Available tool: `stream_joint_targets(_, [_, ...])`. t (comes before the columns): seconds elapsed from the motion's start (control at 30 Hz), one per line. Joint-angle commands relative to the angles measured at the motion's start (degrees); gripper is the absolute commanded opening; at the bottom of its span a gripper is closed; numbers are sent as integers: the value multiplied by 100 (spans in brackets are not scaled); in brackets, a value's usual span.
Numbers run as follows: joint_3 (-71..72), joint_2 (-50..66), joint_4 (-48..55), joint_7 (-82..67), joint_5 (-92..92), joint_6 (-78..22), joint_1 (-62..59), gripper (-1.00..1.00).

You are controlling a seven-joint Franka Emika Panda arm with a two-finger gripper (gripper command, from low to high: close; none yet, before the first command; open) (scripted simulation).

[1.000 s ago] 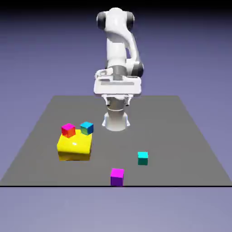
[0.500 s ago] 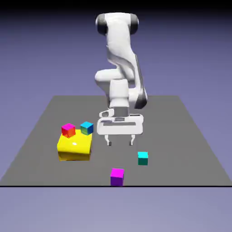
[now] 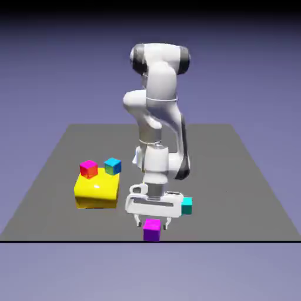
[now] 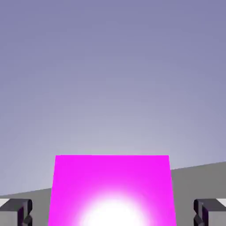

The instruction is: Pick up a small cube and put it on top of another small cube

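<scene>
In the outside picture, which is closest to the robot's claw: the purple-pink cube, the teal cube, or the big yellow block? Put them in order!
From the gripper, in the exterior view:
1. Magenta-purple cube: right between the fingers, at the table's near edge.
2. Teal cube: just to the view's right, partly hidden behind the hand.
3. Yellow block: farthest, off to the view's left.

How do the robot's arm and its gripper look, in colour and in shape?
The arm is glossy white, built of rounded segments with dark grey joint ends. The gripper has a flat white crossbar body and two short fingers with grey tips. No cables or markings show.
</scene>
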Motion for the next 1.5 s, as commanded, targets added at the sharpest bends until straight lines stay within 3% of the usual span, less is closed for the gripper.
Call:
stream_joint_targets(0.0, [0, 0, 0, 0, 0, 0, 0, -100])
stream_joint_targets(0.23, [-438, -1393, -775, -150, 312, -645, 601, -100])
stream_joint_targets(1.47, [7245, -4862, -1872, 7047, -1839, -3126, -4706, -100])
